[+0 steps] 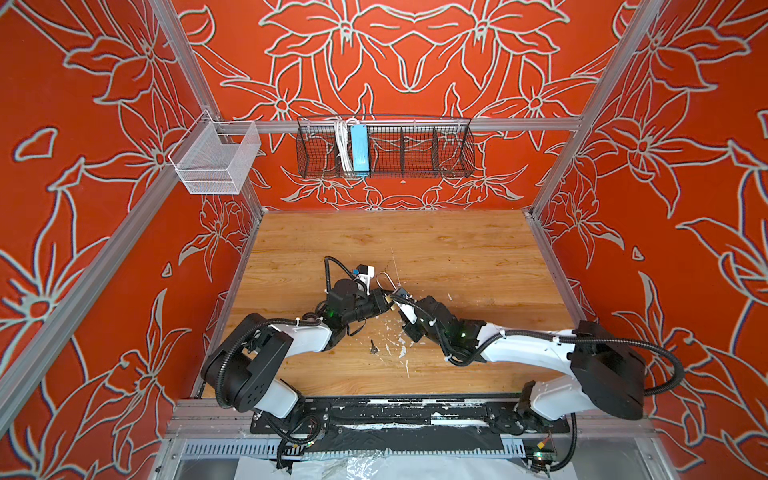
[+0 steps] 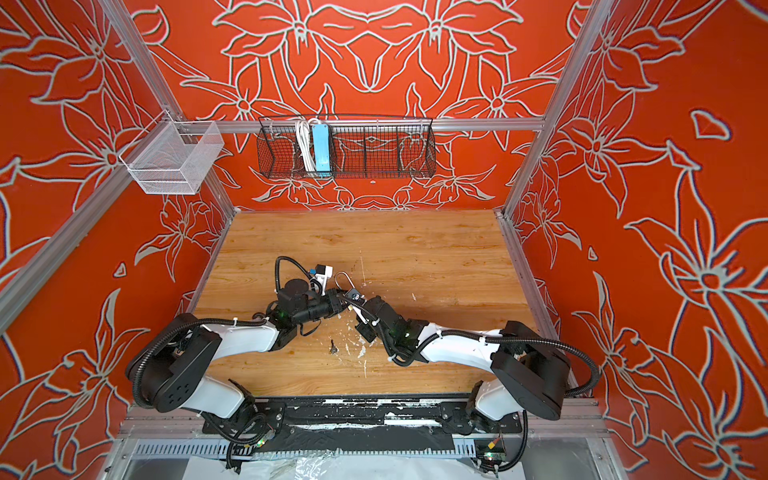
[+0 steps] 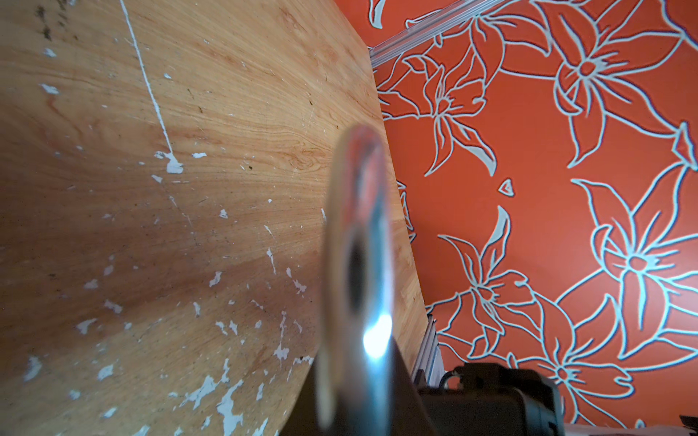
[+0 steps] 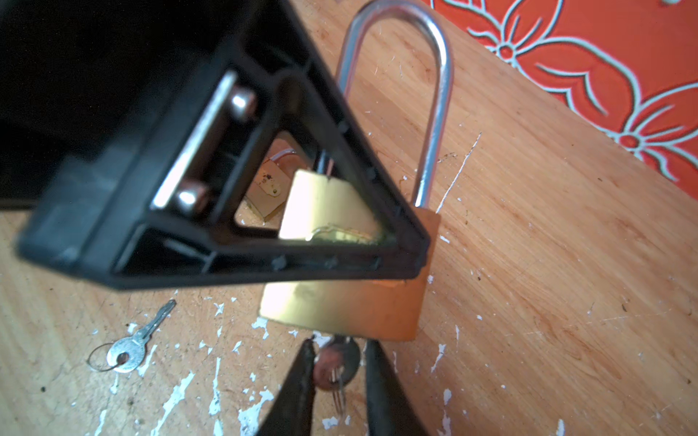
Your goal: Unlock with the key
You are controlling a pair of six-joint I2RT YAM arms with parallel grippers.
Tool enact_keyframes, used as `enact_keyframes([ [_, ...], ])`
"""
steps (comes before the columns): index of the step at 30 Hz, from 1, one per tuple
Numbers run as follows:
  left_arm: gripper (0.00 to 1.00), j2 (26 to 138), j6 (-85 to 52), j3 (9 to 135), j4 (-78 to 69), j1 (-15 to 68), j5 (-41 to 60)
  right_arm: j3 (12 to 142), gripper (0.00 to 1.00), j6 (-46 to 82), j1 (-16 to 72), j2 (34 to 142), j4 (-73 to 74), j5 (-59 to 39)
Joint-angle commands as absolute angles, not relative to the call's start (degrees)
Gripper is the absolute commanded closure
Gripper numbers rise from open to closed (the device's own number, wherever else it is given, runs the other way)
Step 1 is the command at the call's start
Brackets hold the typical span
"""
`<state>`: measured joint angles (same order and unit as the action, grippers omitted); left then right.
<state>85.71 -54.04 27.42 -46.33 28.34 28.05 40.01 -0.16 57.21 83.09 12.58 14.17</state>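
Ana: Dark fingers (image 4: 298, 392) of the right gripper (image 4: 340, 349) sit closest, cut off by the frame's edge. They flank the round steel head of the key (image 4: 336, 364), whose blade is buried in the underside of the padlock (image 4: 351, 305). Pinching or just bracketing it, I cannot tell

Ben: And the left gripper (image 1: 383, 300)?

Ana: Clenched on the padlock's brass body, near the middle of the table (image 4: 528, 264). One open-framed, triangular black finger (image 4: 264, 264) crosses the brass face; its partner is hidden behind. Engraving there is too blurred to read

Ben: The shackle (image 4: 438, 94)?

Ana: Long loop of polished steel, one leg hidden by that finger. In the left wrist view the shackle (image 3: 355, 264) is only a bright smear

Ben: Further out?

Ana: In both top views a second key (image 1: 373, 348) (image 2: 333, 347) on a wire ring lies at six o'clock from the padlock, on wood-grain laminate flecked with white chips. At twelve o'clock hangs a black wire basket (image 1: 457, 160) holding a blue power strip (image 1: 359, 151)
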Motion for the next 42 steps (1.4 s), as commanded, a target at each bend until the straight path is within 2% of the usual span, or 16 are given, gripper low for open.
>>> enact_keyframes([
  [1,1.00,84.12,-54.40,27.86,-51.77,27.98,28.74,42.03,0.83,0.26,57.31,84.01,11.63,15.36],
  [5,1.00,85.02,-54.83,27.84,-52.57,27.78,28.98,42.19,0.92,0.44,57.30,83.85,11.34,15.86],
  [12,1.00,86.24,-54.76,27.85,-53.56,27.44,29.34,41.26,0.90,0.53,57.30,82.33,11.95,16.49],
  [13,1.00,86.31,-54.46,27.86,-53.83,27.26,29.72,41.01,0.86,0.46,57.30,82.07,12.10,16.78],
  [16,1.00,86.33,-51.90,28.66,-53.17,26.08,32.11,39.77,0.57,0.59,57.17,80.60,13.28,17.72],
  [19,1.00,86.88,-46.23,30.92,-49.63,24.97,36.44,37.27,0.45,1.98,56.01,77.46,15.32,17.21],
  [22,1.00,89.02,-41.04,32.82,-50.57,24.96,43.44,33.13,0.40,5.58,51.58,72.18,18.64,11.61],
  [25,1.00,91.19,-38.90,33.96,-54.67,25.14,50.50,28.04,0.34,9.76,43.96,66.94,24.11,0.40],
  [28,1.00,91.93,-36.59,34.70,-54.94,25.79,53.28,24.02,0.29,13.82,37.99,63.34,29.52,-7.62],
  [37,1.00,91.47,-31.41,35.79,-53.99,28.75,59.62,18.69,0.24,16.16,34.67,58.13,39.69,-17.36],
  [42,1.00,92.29,-28.51,37.68,-50.37,31.25,60.99,18.41,0.22,16.60,34.21,57.38,39.73,-17.79],
])
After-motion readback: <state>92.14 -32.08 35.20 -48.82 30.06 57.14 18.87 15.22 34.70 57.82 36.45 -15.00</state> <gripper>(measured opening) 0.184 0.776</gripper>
